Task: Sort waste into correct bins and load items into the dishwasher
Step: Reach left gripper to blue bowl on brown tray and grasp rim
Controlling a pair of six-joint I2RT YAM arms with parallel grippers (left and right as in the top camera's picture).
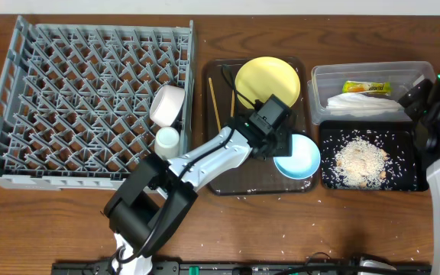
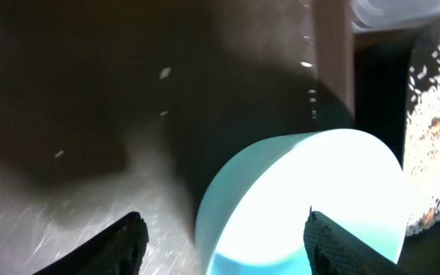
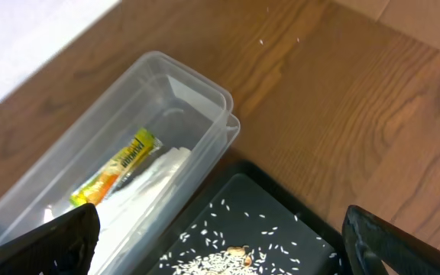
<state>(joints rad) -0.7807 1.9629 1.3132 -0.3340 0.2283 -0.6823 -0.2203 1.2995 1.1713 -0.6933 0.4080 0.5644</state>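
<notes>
The light blue bowl (image 1: 297, 156) stands at the right edge of the dark brown tray (image 1: 258, 182). My left gripper (image 1: 279, 145) is open, its fingers astride the bowl's near rim (image 2: 228, 248), one inside and one outside the bowl (image 2: 304, 183). The yellow plate (image 1: 266, 80) and chopsticks (image 1: 213, 103) lie on the same tray. The white bowl (image 1: 167, 105) and small white cup (image 1: 167, 138) sit in the grey dish rack (image 1: 67, 99). My right gripper (image 1: 417, 98) is open and empty (image 3: 220, 252) above the clear tub (image 3: 205, 99) and black tray (image 3: 273, 206).
The clear tub (image 1: 319, 84) holds the yellow-green wrapper (image 1: 366, 88) and white napkin (image 1: 365, 105). The black tray (image 1: 403, 179) holds a heap of rice crumbs (image 1: 361, 160). Stray grains lie on the wooden table in front of the trays.
</notes>
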